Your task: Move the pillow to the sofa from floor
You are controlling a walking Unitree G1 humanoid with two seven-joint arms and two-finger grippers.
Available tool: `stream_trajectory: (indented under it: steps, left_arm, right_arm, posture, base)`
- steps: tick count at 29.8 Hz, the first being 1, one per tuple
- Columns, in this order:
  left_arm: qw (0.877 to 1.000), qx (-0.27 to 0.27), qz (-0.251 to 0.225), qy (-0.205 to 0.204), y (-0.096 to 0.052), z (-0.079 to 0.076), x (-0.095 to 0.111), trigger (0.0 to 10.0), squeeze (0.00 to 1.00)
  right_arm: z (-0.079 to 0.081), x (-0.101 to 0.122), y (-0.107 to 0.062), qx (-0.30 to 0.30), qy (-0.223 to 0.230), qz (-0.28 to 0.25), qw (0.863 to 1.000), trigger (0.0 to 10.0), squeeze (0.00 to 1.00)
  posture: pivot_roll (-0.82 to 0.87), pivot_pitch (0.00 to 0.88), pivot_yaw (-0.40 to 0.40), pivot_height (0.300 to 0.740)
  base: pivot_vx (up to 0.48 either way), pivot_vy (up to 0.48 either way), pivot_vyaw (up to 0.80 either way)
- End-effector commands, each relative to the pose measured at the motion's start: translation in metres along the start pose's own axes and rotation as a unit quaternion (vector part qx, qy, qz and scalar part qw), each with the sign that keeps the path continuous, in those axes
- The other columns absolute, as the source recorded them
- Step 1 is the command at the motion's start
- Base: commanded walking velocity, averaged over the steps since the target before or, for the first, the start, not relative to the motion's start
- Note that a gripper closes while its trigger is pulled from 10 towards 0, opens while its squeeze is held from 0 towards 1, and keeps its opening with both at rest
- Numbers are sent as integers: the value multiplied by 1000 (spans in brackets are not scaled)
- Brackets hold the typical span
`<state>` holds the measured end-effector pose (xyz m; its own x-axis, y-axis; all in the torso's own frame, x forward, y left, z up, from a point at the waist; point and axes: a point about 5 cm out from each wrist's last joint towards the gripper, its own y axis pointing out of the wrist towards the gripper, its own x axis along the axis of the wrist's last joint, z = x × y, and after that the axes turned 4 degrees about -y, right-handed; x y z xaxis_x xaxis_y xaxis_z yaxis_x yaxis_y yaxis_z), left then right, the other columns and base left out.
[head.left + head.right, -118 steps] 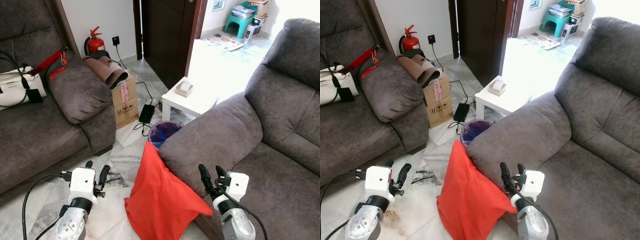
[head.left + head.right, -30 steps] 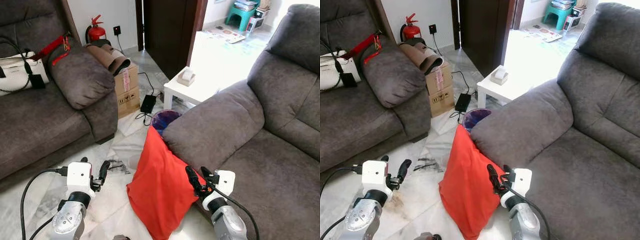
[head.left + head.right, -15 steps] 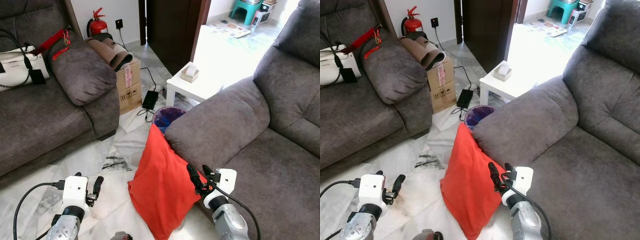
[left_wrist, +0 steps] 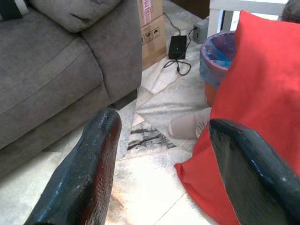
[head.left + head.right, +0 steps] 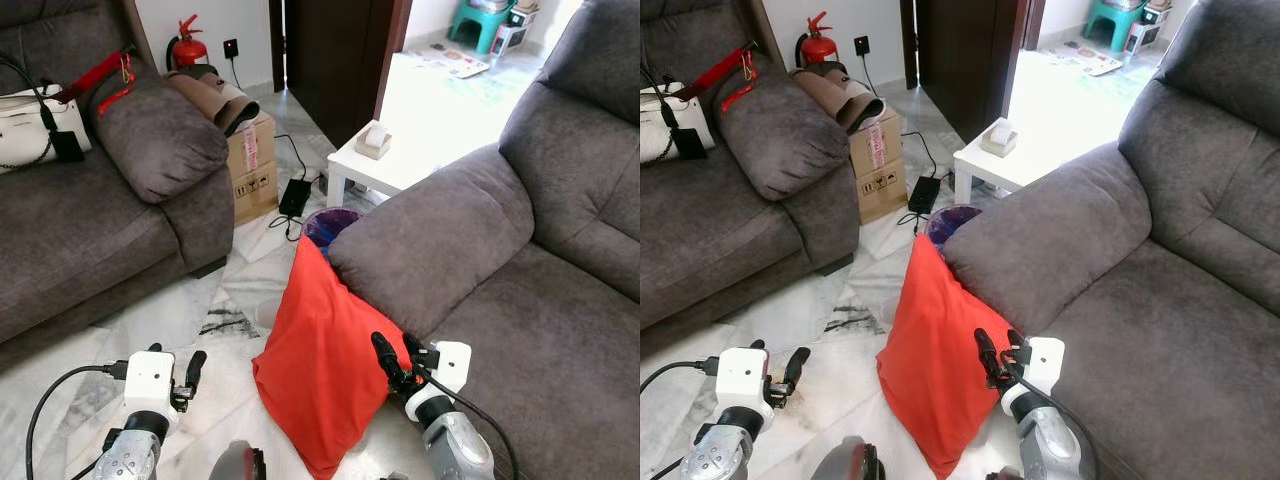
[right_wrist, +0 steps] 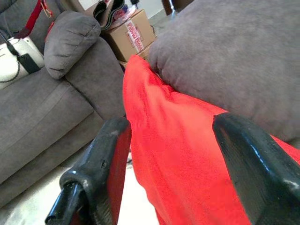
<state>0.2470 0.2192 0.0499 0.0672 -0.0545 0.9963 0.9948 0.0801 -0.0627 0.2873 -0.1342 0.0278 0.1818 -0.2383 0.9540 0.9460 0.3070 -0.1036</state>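
Note:
A red pillow (image 5: 318, 365) stands on the marble floor, leaning against the arm of the grey sofa (image 5: 445, 235) on my right. My right gripper (image 5: 398, 357) is open at the pillow's right edge, close to the sofa front; in the right wrist view the pillow (image 6: 187, 154) lies between its spread fingers (image 6: 105, 164). My left gripper (image 5: 177, 362) is open and low over the floor, a short way left of the pillow. The left wrist view has the pillow (image 4: 255, 93) just beyond one finger (image 4: 248, 168).
A purple waste basket (image 5: 331, 222) stands behind the pillow, beside a small white table (image 5: 385, 172). A second grey sofa (image 5: 95, 235) with a white bag (image 5: 30, 115) is on the left, next to a cardboard box (image 5: 250, 168). A pale slipper (image 4: 187, 125) and a black adapter (image 5: 295, 196) lie on the floor.
The whole view has shifted as the camera moved. My left gripper has sunk lower in the picture. The right gripper stays at the pillow's edge, and the pillow still leans on the sofa arm.

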Motion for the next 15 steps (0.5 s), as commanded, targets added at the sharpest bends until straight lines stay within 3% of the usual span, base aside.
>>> stream_trajectory:
  steps: [1, 15]
  left_arm:
    - [1000, 8, 8, -7, -3, 1, -5, 10000, 0]
    - [1000, 14, 10, -9, -2, 3, -5, 10000, 0]
  right_arm:
    - [0, -1, -2, 0, -1, 1, 1000, 10000, 0]
    - [3, -1, -1, 2, -2, -2, 1000, 10000, 0]
  posture:
    - [88, 192, -10, 645]
    - [93, 188, -10, 636]
  base:
    - [0, 0, 0]
    - [0, 0, 0]
